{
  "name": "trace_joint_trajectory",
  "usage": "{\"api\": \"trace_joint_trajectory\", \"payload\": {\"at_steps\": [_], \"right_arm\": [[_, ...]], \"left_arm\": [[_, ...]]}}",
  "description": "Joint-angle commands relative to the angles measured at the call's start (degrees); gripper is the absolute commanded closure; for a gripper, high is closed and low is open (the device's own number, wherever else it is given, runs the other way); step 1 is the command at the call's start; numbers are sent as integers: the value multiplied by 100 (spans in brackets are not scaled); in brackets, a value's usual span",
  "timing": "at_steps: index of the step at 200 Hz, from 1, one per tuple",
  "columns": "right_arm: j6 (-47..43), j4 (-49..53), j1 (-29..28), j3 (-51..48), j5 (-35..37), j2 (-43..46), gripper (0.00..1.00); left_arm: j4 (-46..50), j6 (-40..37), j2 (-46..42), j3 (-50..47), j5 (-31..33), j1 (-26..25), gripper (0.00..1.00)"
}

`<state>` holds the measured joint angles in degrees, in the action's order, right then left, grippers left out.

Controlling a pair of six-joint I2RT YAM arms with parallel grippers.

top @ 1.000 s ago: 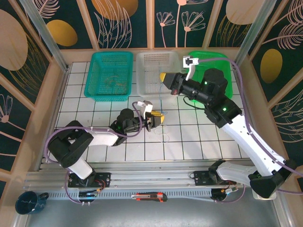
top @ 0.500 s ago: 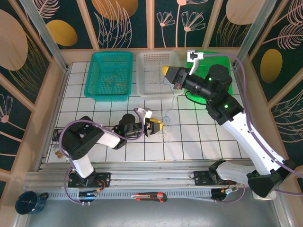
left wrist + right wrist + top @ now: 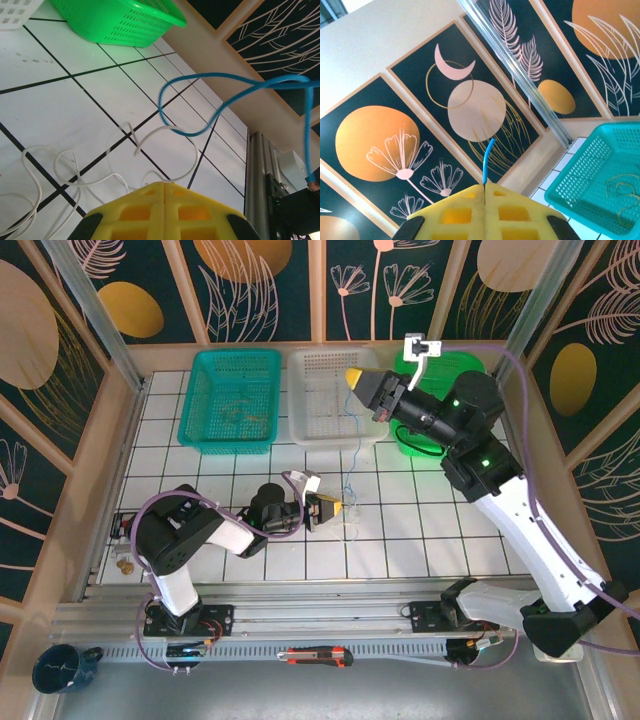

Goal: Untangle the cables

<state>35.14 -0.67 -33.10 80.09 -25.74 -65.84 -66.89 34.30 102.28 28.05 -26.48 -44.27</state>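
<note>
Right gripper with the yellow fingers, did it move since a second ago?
Yes. The right gripper rose higher over the white basket's right side.

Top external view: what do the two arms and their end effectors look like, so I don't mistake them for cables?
Both the left arm and right arm have white links, black joints and thick purple cords along them; the right arm's joints show small green lights. The left end effector and right end effector have yellow fingers with grid-like recesses.
</note>
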Motion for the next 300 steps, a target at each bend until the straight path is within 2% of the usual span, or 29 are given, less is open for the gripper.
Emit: {"api": "trace_joint_trajectory", "payload": {"at_steps": [1,37,99,127,193,300], "right_arm": [[59,-203,71,375,-155,-41,100],[72,-201,76,477,-226,-116,100],[166,-393,86,97,-269,22,100],[251,-502,86,6,-336,62,100],[324,-638,93,67,-371,39,100],[671,-1185,76,61,-309,18,100]], "left_arm": [[-280,16,125,-67,-99,-37,100],[-336,68,20,-163,-55,-33,99],[-54,-15,-722,-445,169,-33,48],[229,-166,-839,-342,161,-37,35],[457,-406,-557,-90,1,-131,26],[70,-435,106,325,731,-372,20]]}}
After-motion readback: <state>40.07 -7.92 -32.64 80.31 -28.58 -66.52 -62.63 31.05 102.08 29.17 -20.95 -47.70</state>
